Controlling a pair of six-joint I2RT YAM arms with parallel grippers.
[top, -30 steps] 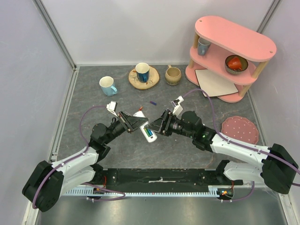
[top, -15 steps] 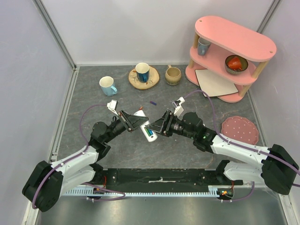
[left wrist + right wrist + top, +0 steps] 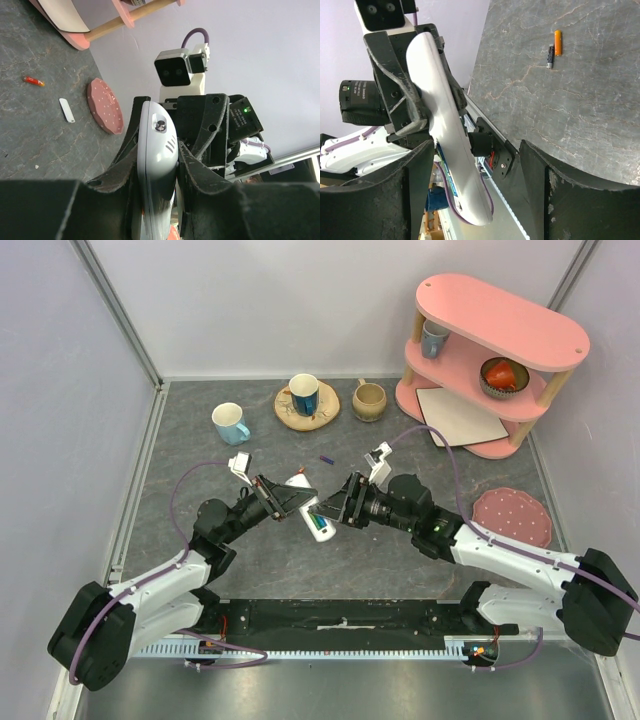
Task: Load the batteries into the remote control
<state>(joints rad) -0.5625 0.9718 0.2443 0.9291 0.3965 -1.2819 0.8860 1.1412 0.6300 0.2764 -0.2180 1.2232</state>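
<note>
**Grey Table: Shelf, Cups, Batteries**

The grey table (image 3: 300, 575) bore a pink shelf (image 3: 490, 360) at its far right. Left of the shelf stood a tan mug (image 3: 369, 400), a wooden saucer (image 3: 288, 416) and a light blue mug (image 3: 231, 423). In front of the shelf lay a dotted mat (image 3: 511, 517) and a red battery (image 3: 31, 80). A blue-purple battery (image 3: 325, 458) lay farther left.

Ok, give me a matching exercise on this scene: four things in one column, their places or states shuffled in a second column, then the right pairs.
Column one
1. remote control
2. right gripper
3. dark blue mug
4. pink spotted mat

Column two
A. lying flat near the right edge of the table
B. clamped in the left gripper
C. standing on the round wooden coaster
D. open, with a finger on either side of the remote control

Pairs: 1-B, 2-D, 3-C, 4-A
</note>
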